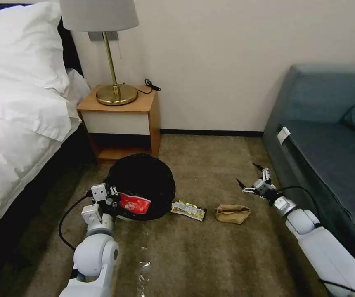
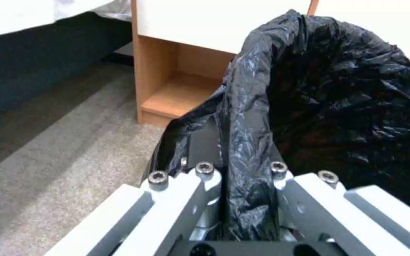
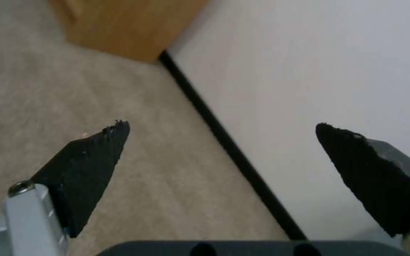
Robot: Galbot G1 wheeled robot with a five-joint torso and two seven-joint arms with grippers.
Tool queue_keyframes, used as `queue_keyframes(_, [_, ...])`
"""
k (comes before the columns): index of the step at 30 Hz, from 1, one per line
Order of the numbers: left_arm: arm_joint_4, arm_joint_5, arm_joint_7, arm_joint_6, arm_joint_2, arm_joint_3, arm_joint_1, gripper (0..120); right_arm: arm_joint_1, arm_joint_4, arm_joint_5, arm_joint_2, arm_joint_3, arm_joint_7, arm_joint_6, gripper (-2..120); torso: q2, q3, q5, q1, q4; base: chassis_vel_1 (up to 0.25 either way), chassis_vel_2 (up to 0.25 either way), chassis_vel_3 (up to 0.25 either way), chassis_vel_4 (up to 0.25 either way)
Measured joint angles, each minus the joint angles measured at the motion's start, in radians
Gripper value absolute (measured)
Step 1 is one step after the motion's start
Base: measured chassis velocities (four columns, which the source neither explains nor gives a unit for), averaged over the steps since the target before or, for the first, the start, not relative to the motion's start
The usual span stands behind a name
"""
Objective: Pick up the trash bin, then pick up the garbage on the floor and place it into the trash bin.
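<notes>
the clear plastic wrapper lies nearest the camera on the brown carpet (image 1: 210,255), just beside the left arm. the room holds a bed (image 1: 16,119) with white linen on the robot's left, a wooden nightstand (image 1: 121,119) bearing a brass lamp (image 1: 113,62) against the wall, and a blue-grey sofa (image 1: 330,136) on the right.

the trash bin (image 1: 142,185) sits in front of the nightstand, tilted with its mouth toward the camera, lined with a black bag (image 2: 338,92). the red wrapper (image 1: 134,203) rests at the near rim; whether it lies inside cannot be told. the left gripper (image 1: 110,197) is clamped on the bin's near rim, with bag plastic pinched between its fingers (image 2: 205,185).

the silvery-yellow wrapper (image 1: 188,210) lies on the carpet just beside the bin, and the crumpled brown paper bag (image 1: 232,213) lies near it.

the right gripper (image 1: 252,175) is beside the sofa, apart from the paper bag, fingers (image 3: 91,163) spread wide and holding nothing.
</notes>
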Motion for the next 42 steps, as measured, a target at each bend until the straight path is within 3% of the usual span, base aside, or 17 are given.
queue_keyframes(10, [-0.008, -0.006, -0.005, 0.008, 0.007, -0.006, 0.012, 4, 0.09, -0.119, -0.083, 0.012, -0.039, -0.152, 0.021, 100, 0.0, 0.0, -0.0001, 0.0, -0.0003, 0.0, 0.0, 0.0, 0.0])
queue_keyframes(13, [-0.008, -0.005, -0.008, 0.01, 0.006, 0.005, 0.011, 4, 0.093, -0.13, -0.096, -0.006, -0.056, -0.249, 0.053, 100, 0.0, 0.0, -0.0001, 0.0, -0.0005, 0.0, 0.0, 0.0, 0.0])
queue_keyframes(27, [-0.005, 0.015, -0.01, 0.013, -0.001, 0.017, 0.018, 4, 0.111, -0.238, -0.211, 0.007, -0.059, -0.382, 0.137, 100, 0.0, 0.0, -0.0001, 0.0, -0.0005, 0.0, 0.0, 0.0, 0.0])
queue_keyframes(42, [-0.011, 0.026, -0.007, 0.003, -0.013, 0.005, 0.025, 4, 0.165, -0.362, -0.406, 0.113, -0.041, -0.296, 0.166, 100, 0.0, 0.0, -0.0002, 0.0, -0.0003, 0.0, 0.0, 0.0, 0.0])
